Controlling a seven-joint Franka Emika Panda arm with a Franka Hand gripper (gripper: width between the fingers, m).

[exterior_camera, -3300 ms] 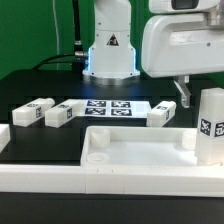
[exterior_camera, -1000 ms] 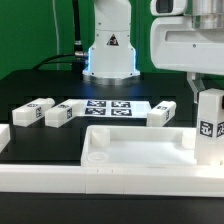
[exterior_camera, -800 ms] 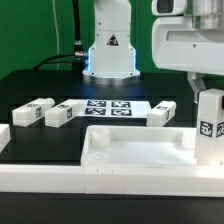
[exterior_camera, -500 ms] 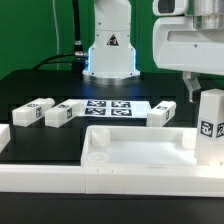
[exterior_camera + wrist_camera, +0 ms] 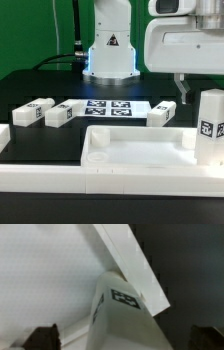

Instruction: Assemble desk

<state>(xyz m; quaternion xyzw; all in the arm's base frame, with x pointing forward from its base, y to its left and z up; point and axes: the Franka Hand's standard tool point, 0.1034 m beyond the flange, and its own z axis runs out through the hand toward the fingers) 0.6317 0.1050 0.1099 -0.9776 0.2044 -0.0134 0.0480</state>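
Note:
The desk top (image 5: 140,150) is a white rimmed tray lying in the foreground. One white leg (image 5: 210,126) stands upright at the tray's corner at the exterior view's right, tag facing out. My gripper (image 5: 188,90) hangs just above it. In the wrist view the leg (image 5: 125,308) rises between my two dark fingertips (image 5: 45,336), which stand wide apart and clear of it; the gripper (image 5: 125,339) is open. Three more legs lie on the black table: two at the left (image 5: 32,112) (image 5: 62,115) and one (image 5: 163,113) by the gripper.
The marker board (image 5: 108,108) lies flat between the loose legs, in front of the arm's base (image 5: 110,55). A long white border rail (image 5: 90,186) runs along the front edge. The black table ends at the exterior view's left.
My gripper has turned in place above the upright leg. The leg and the other parts have not moved.

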